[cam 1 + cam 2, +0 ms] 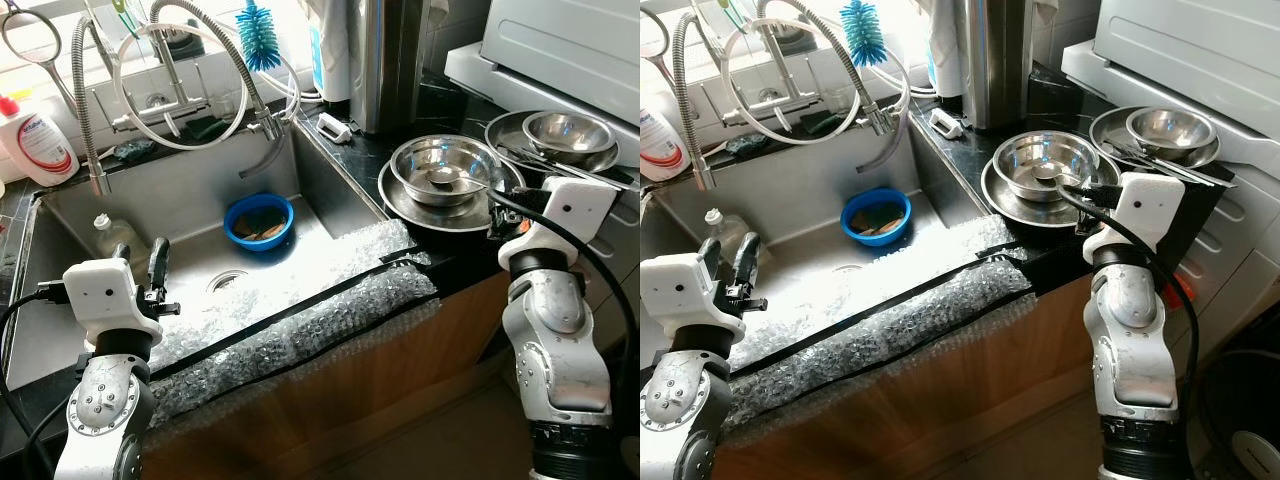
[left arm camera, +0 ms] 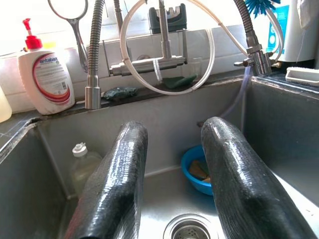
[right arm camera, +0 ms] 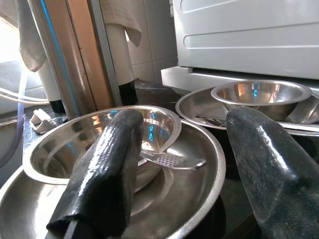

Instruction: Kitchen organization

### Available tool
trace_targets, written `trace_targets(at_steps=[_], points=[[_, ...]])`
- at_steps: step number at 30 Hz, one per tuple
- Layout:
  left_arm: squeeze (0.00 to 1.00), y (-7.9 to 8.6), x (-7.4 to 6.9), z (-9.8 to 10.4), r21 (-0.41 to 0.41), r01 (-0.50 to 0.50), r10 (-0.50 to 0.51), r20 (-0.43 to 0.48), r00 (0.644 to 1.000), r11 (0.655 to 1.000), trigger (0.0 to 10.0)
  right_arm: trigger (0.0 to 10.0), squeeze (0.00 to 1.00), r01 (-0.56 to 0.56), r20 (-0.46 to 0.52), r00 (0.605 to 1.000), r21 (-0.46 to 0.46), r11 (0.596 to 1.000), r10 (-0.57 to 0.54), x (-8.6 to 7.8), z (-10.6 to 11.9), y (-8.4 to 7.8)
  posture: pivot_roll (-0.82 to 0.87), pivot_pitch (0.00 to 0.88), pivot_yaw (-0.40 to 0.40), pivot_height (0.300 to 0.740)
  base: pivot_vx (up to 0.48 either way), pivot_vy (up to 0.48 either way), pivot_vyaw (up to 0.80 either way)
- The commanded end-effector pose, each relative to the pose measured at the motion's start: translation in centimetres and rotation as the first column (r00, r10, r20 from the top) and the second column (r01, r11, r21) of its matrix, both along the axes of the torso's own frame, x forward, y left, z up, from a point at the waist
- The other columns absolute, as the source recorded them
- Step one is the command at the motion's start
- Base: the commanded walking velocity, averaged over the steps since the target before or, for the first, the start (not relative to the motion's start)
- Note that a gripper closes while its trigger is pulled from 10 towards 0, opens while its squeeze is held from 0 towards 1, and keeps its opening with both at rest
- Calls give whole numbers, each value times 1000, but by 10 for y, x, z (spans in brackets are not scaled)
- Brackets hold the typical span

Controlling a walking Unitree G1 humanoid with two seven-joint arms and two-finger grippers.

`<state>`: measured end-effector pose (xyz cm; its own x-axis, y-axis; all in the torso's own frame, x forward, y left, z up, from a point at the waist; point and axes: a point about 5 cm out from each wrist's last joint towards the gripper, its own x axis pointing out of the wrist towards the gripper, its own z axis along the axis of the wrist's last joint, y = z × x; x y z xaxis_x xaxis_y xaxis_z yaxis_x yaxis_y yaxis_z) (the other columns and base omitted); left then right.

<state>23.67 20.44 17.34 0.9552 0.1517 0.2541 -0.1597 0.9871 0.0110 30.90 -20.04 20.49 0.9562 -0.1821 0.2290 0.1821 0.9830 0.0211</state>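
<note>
Left gripper (image 2: 172,184) hangs over the near-left part of the steel sink (image 1: 190,205), fingers spread, nothing between them. Just ahead of the fingertips and below: the drain (image 1: 228,281). Ahead and to the gripper's right: blue bowl (image 1: 259,221) on the sink floor, something orange-brown inside. Ahead-left, against the sink wall: small clear bottle with white cap (image 2: 83,163), upright. Further ahead on the back ledge: flexible faucet hoses (image 1: 205,28), white soap bottle with red pump (image 2: 46,79), blue bottle brush (image 1: 259,38). Bubble wrap (image 1: 300,330) covers the sink's front edge, to the gripper's right and below.

Right gripper (image 3: 192,164) sits at the counter edge, fingers spread, empty. Directly ahead, just beyond the fingertips: steel bowl (image 1: 444,168) nested in a wide steel plate (image 1: 400,205), with a spoon (image 3: 169,159) resting in the bowl, handle toward the gripper. One finger looks close over the plate rim; contact cannot be told. Ahead-right: second steel bowl (image 1: 569,132) in a second plate (image 1: 505,130), utensils lying across it. Ahead-left: tall steel cylinder (image 1: 385,60) and a small white clip-like item (image 1: 334,127) on the dark counter (image 1: 450,105). White appliance (image 1: 560,45) behind the second bowl.
</note>
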Motion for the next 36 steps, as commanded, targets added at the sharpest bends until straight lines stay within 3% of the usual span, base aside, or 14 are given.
trace_targets(at_steps=[1, 16, 17, 18, 19, 20, 36], points=[[0, 2, -1, -1, 15, -5, 5, -13, 1000, 1000, 10000, 10000, 0, -14, -12, 1000, 29, 999, 15, 3, 0, 4, -166, 70, 113, 740, 0, 0, 0], [0, -4, 2, -2, 8, -2, 2, -7, 1000, 1000, 10000, 9961, 0, -43, -37, 998, 133, 990, 49, 5, -8, 7, -162, 70, 112, 740, 0, 0, 0], [0, -6, 3, -2, 9, 3, -3, -7, 1000, 1000, 10000, 3373, 0, -43, -37, 998, 137, 990, 48, 5, -8, 6, -161, 70, 113, 740, 0, 0, 0], [0, -6, 3, -2, 10, 5, -5, -7, 1000, 1000, 10000, 784, 0, -40, -37, 998, 143, 989, 46, 5, -8, 6, -163, 71, 114, 740, 0, 0, 0], [0, -6, 3, -2, 10, 5, -5, -7, 1000, 1000, 10000, 784, 0, -40, -37, 998, 143, 989, 46, 5, -8, 6, -163, 71, 114, 740, 0, 0, 0], [0, -6, 3, -2, 9, 5, -5, -7, 1000, 1000, 10000, 0, 0, -39, -38, 998, 150, 988, 45, 5, -8, 6, -162, 70, 113, 740, 0, 0, 0], [0, -7, 5, -2, 8, 8, -8, -4, 1000, 1000, 10000, 0, 0, -43, -42, 998, 162, 986, 50, 6, -10, 8, -161, 70, 116, 740, 0, 0, 0]])
